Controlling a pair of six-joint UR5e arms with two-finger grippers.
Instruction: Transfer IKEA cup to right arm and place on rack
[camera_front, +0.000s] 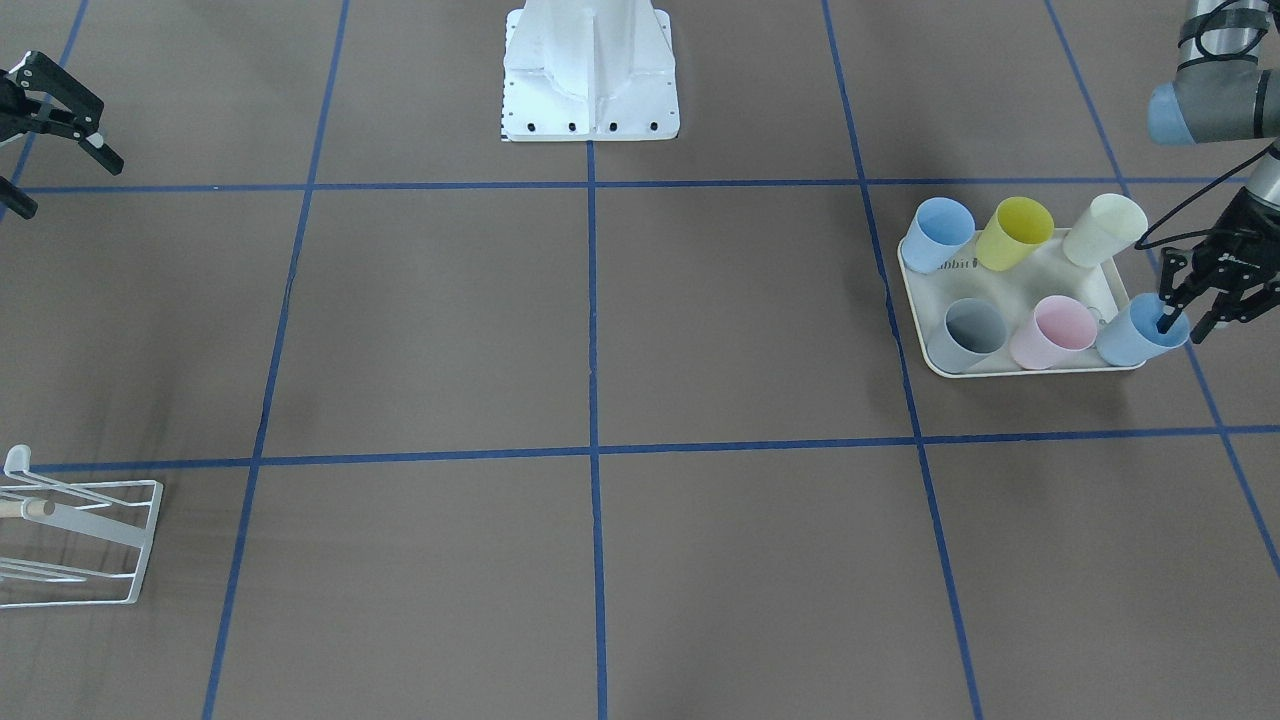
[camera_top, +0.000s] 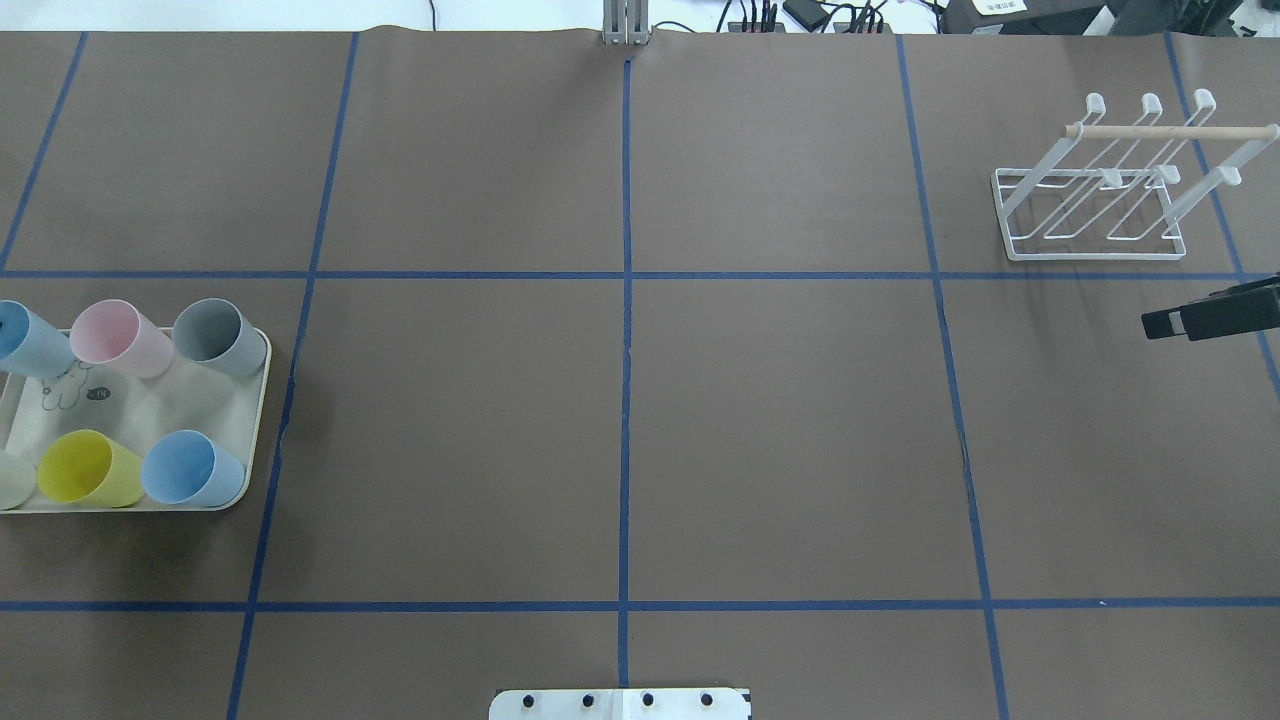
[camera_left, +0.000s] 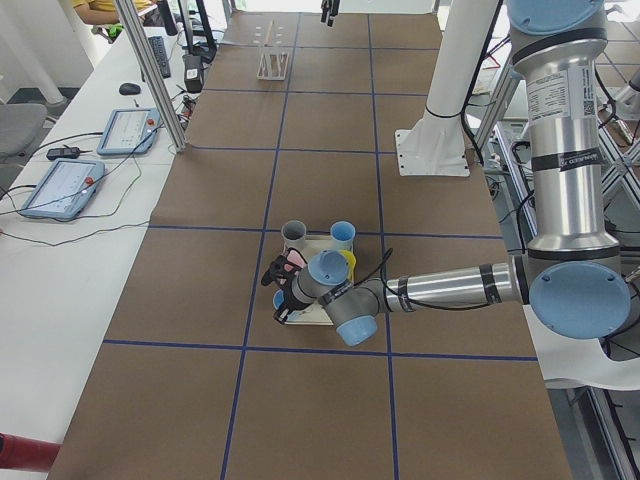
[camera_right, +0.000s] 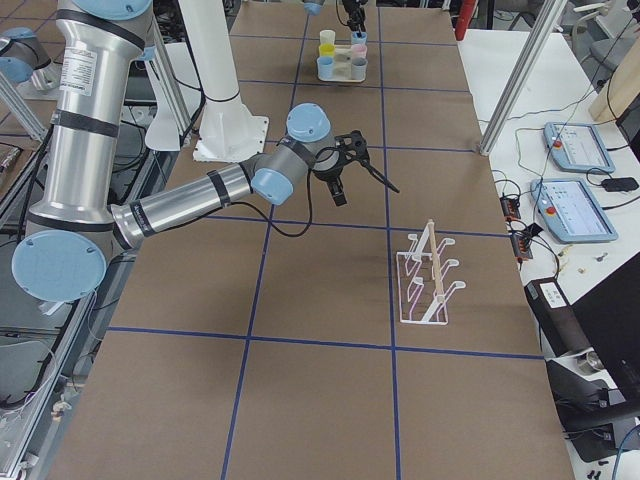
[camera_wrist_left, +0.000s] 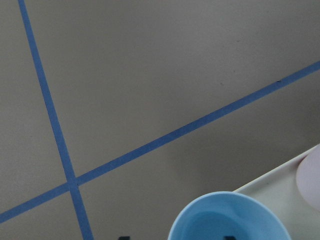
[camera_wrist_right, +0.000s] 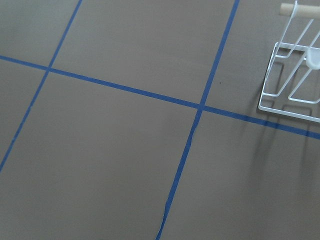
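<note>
A cream tray (camera_front: 1000, 369) holds several plastic cups. My left gripper (camera_front: 1183, 328) is at its corner, over a light blue cup (camera_front: 1135, 338). Its jaws are open and straddle the cup's rim, one finger inside, one outside. The left wrist view shows that cup (camera_wrist_left: 230, 220) at the bottom with the fingertips set apart. My right gripper (camera_front: 70, 188) hangs open and empty above the table, far from the tray and short of the white wire rack (camera_front: 80, 540). The rack (camera_top: 1100, 200) stands empty.
The other cups on the tray are blue (camera_front: 940, 233), yellow (camera_front: 1015, 232), cream (camera_front: 1103, 229), grey (camera_front: 972, 333) and pink (camera_front: 1053, 331). The robot's white base (camera_front: 590, 75) stands at the table's back middle. Blue tape lines cross the brown table.
</note>
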